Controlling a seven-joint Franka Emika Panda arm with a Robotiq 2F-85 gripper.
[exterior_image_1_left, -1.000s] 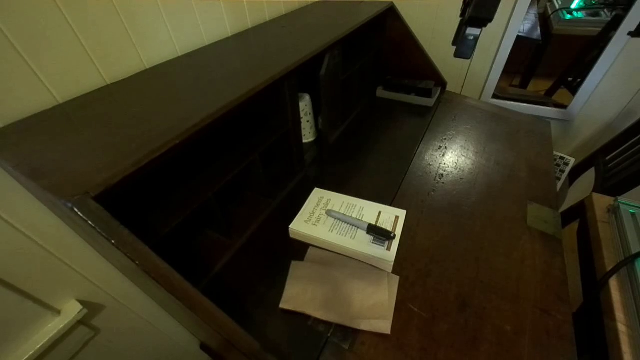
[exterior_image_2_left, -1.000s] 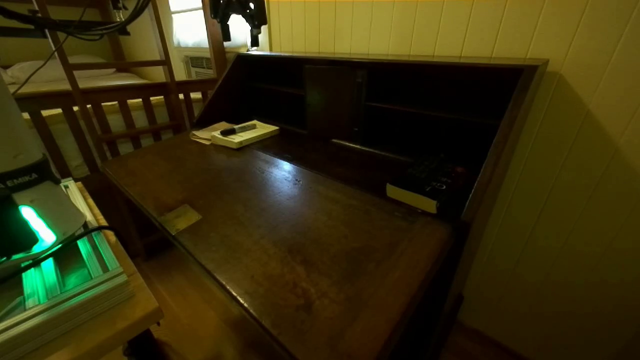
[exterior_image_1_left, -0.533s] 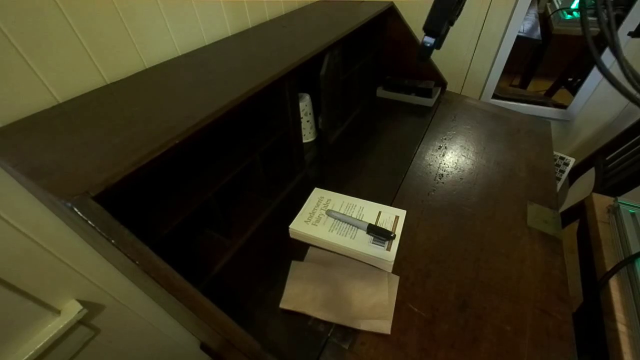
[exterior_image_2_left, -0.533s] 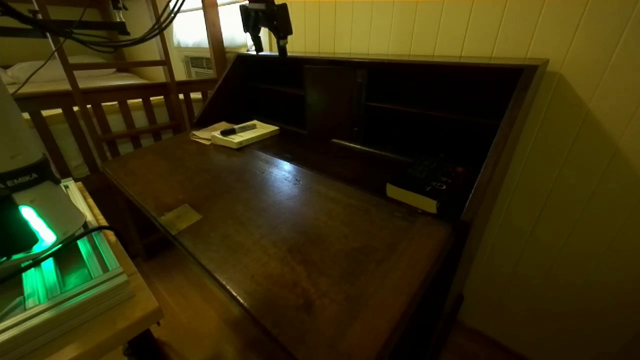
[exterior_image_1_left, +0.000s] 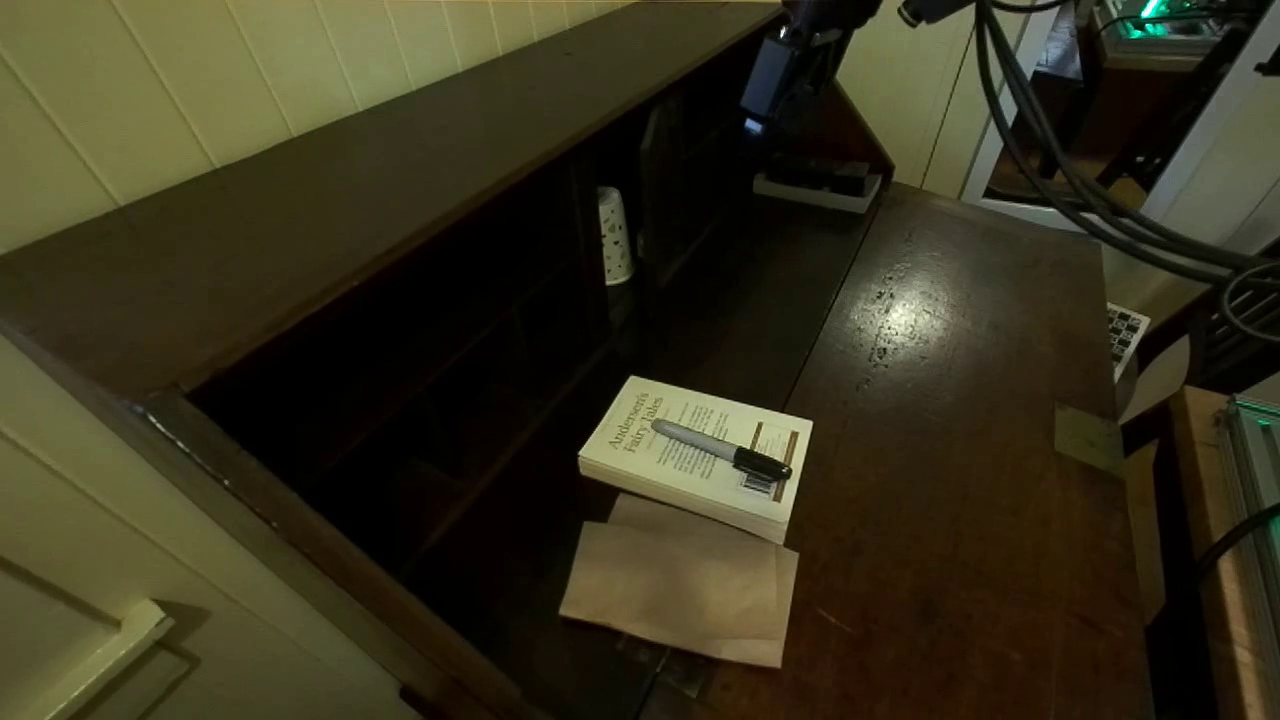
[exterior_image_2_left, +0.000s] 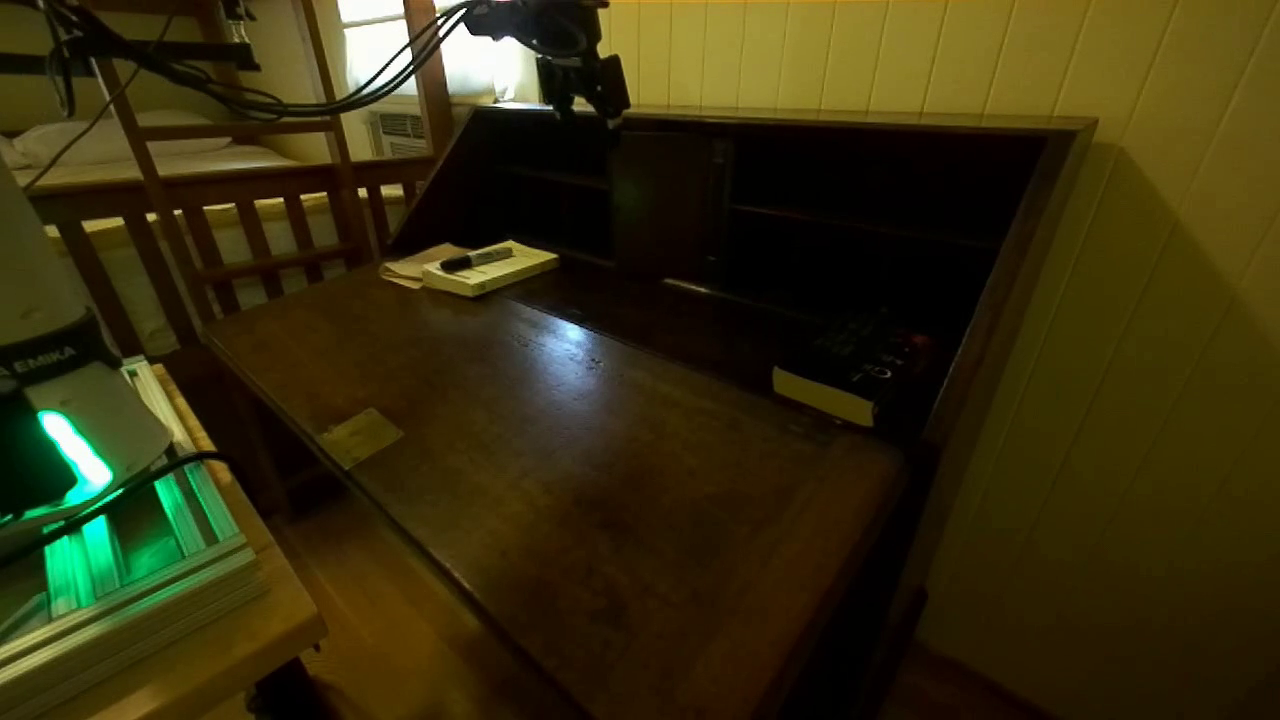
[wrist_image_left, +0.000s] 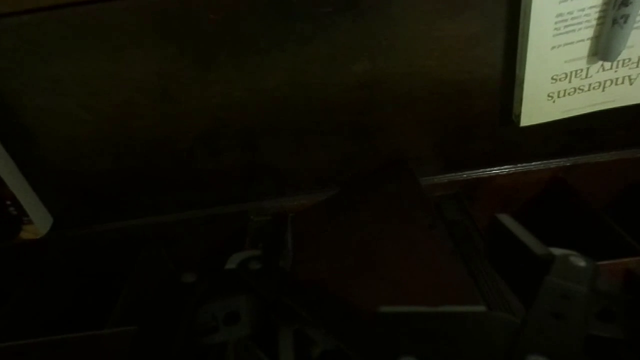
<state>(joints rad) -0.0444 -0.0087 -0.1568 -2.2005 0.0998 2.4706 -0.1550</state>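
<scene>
Black metal claw (exterior_image_2_left: 588, 112) is spread wide, nothing in it, and just swung down near the flat dark-brown wooden door (exterior_image_2_left: 665, 200), so imo that's in reach now, no contact visible. Thick cream paperback book (exterior_image_1_left: 690, 468) sits well apart from that door.

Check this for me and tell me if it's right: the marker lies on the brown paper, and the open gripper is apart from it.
Not quite: the marker lies on the white book, not on the brown paper, as both exterior views show. The open gripper is indeed apart from it.
</scene>
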